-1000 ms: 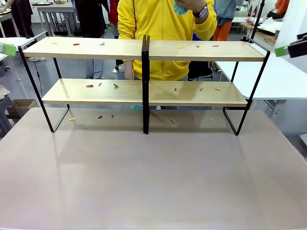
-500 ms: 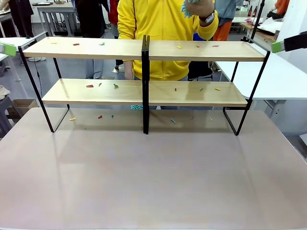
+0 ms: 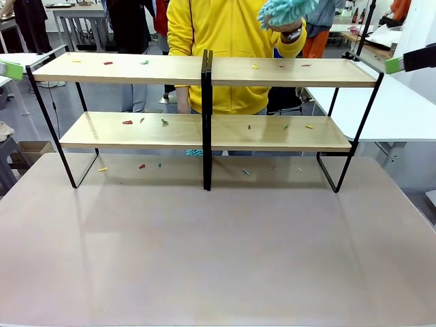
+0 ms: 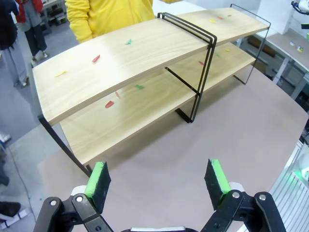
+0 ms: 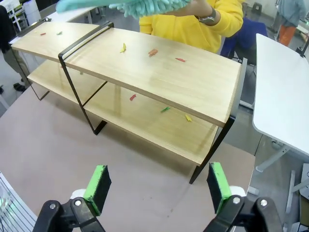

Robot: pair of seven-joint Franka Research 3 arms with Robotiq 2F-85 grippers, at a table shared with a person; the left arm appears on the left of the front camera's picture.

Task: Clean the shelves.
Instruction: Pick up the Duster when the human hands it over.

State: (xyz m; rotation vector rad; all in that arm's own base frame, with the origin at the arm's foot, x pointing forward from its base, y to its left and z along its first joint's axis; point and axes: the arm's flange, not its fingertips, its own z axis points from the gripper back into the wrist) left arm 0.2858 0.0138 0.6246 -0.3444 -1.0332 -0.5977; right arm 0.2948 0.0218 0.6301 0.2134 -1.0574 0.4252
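- The shelves [image 3: 122, 68] are standing across the far half of the desk [image 3: 218, 252], toward 12 o'clock, with the black centre post dividing the two tiers into left and right boards.
- Small red, green and yellow scraps [image 3: 127, 122] are lying scattered over all four boards, and a few more are sitting on the desk just beneath the lower tier.
- A person in a yellow top [image 3: 218, 41] is standing behind the shelves at 12 o'clock.
- The person's hand [image 3: 291, 28] is holding a fluffy teal duster [image 3: 283, 9] up above the upper right board, at about 1 o'clock.
- The left fingers [image 4: 99, 181] are hanging spread wide apart with nothing between them, off at 10 o'clock by the shelves' left end.
- The right fingers [image 5: 98, 188] are likewise gaping wide and gripping nothing, out at 2 o'clock beside the right end of the frame.
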